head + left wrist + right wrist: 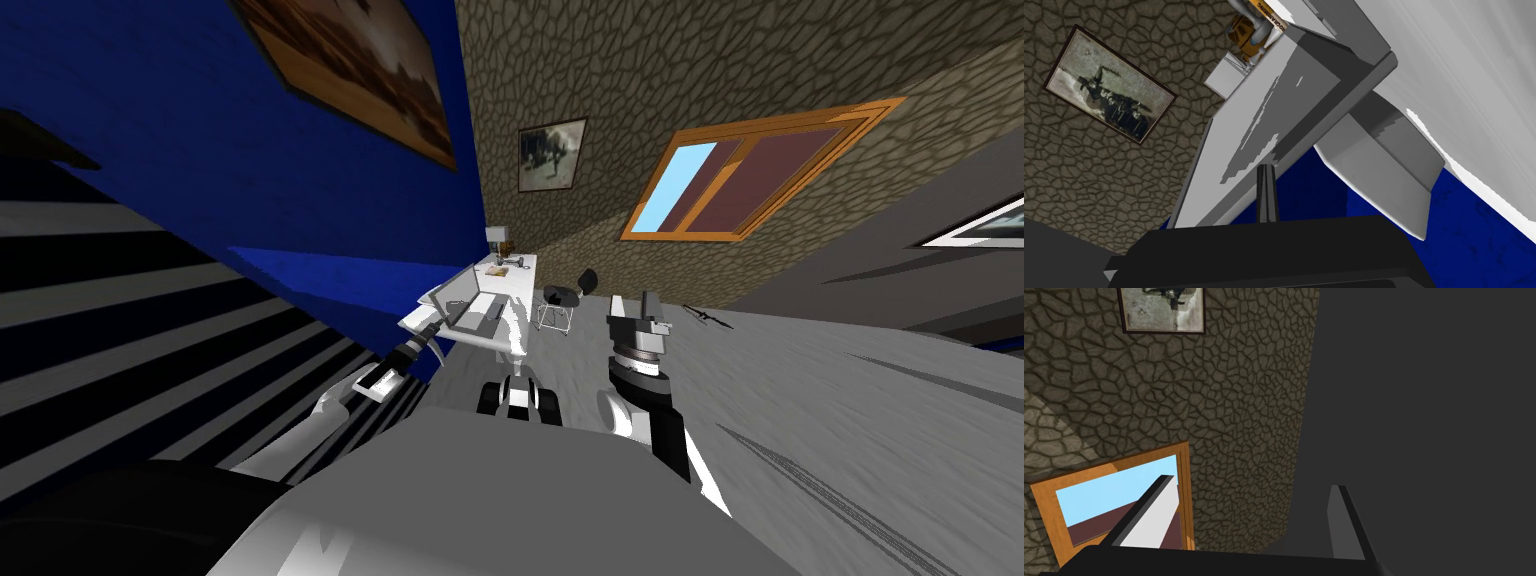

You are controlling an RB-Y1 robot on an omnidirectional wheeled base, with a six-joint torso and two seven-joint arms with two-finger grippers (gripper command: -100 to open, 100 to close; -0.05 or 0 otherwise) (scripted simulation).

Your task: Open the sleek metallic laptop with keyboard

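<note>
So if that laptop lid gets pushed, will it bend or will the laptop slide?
The laptop lid looks like a flat, rigid slab, so it probably pivots rather than bends. Its thin base rests on a smooth white desk, so a push from the left gripper might slide it.

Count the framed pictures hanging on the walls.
2 for sure: a large picture on the blue wall, a small picture on the stone wall left of the window. A white frame at the head view's right edge may be a third.
</note>
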